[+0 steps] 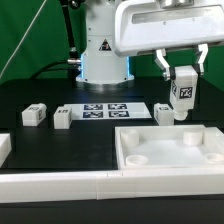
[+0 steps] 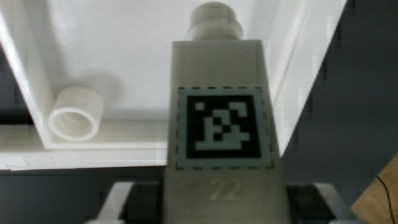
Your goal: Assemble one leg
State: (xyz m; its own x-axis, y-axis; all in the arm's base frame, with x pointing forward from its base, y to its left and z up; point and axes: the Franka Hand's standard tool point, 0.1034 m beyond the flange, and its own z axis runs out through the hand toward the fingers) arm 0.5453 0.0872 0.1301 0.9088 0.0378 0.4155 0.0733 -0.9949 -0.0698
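Exterior view: the gripper (image 1: 183, 72) is in the upper right of the frame. It is closed on a leg (image 1: 184, 98) and holds it upright, with the tag facing us. The leg hangs over the back edge of the tray (image 1: 175, 166), in the lower right on the black surface (image 1: 60, 145). I cannot tell if they touch. The tray has a raised rim and round bumps (image 1: 140, 157) inside.

Two more legs (image 1: 33, 115) lie at middle left. A third leg (image 1: 163, 113) lies just behind the tray. The marker board (image 1: 105, 110) lies between them.

In the wrist view, the leg (image 2: 221, 110) fills the middle. A short round tube (image 2: 75, 110) stands inside the tray (image 2: 116, 50) beside it.
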